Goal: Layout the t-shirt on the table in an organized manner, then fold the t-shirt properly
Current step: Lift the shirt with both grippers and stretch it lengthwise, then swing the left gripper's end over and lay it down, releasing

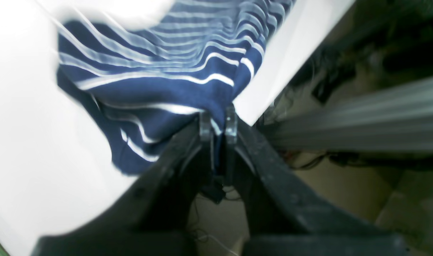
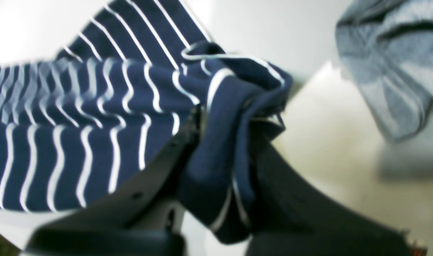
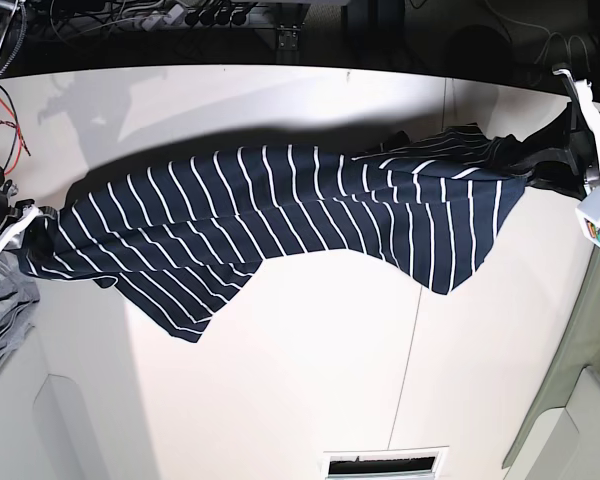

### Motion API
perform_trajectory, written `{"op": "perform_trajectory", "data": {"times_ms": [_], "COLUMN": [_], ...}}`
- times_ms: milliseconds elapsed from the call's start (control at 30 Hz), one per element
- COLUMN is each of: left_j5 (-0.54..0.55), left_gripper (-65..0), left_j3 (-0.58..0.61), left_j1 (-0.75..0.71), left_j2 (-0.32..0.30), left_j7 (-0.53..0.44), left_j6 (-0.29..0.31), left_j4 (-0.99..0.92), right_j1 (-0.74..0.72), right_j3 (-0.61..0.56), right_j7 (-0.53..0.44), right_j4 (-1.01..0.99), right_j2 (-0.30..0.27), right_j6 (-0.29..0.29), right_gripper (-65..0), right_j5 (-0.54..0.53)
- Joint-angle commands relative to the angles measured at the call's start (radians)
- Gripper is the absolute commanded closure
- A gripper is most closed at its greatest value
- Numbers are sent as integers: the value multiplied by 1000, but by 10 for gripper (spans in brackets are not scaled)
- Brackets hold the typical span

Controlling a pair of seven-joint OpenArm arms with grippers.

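The navy t-shirt (image 3: 280,215) with thin white stripes hangs stretched between both arms above the white table (image 3: 310,380), casting a shadow behind it. At the base view's right edge my left gripper (image 3: 542,165) is shut on one end of the cloth; in the left wrist view its fingers (image 1: 217,124) pinch the t-shirt (image 1: 159,89) near the table's edge (image 1: 287,60). At the left edge my right gripper (image 3: 32,225) is shut on the other end. The right wrist view shows bunched t-shirt fabric (image 2: 216,149) wrapped between its jaws. The neck label is not visible.
A plain grey cloth (image 3: 2,325) lies at the table's left edge below my right gripper, also seen as grey cloth (image 2: 390,67) in the right wrist view. A thin seam line (image 3: 412,350) crosses the table. Cables (image 3: 180,18) run along the far side. A slot (image 3: 385,463) sits at the near edge.
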State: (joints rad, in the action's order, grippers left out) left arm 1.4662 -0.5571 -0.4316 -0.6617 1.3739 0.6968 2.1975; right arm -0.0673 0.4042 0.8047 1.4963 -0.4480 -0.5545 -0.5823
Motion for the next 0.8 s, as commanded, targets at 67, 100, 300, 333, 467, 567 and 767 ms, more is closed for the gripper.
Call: {"op": "perform_trajectory", "data": {"times_ms": [67, 100, 300, 333, 467, 567, 767], "left_j5": [17, 17, 17, 17, 17, 17, 17], "left_gripper": [0, 0, 0, 0, 0, 0, 0], "left_j3": [-34, -41, -64, -77, -160, -205, -171], "left_j1": [20, 22, 1, -10, -35, -35, -42], "left_j2": [6, 14, 16, 16, 16, 15, 14], "left_j7": [-12, -12, 21, 21, 20, 3, 0], "left_j6": [1, 1, 1, 1, 1, 1, -5], "left_j4": [9, 9, 36, 55, 138, 159, 159], "right_j1": [-19, -22, -29, -28, -32, -41, -40], "right_j3": [9, 9, 9, 9, 8, 8, 8], "right_j7": [-37, -47, -76, -69, -89, -97, -98], "right_j4": [-4, -17, -60, -65, -84, -97, -98], "right_j2": [-20, -20, -20, -20, -20, -19, -20], "right_j6": [-2, -2, -2, -2, -2, -2, -3], "right_gripper": [0, 0, 0, 0, 0, 0, 0], "right_j5": [-2, -1, 0, 0, 0, 0, 8]}}
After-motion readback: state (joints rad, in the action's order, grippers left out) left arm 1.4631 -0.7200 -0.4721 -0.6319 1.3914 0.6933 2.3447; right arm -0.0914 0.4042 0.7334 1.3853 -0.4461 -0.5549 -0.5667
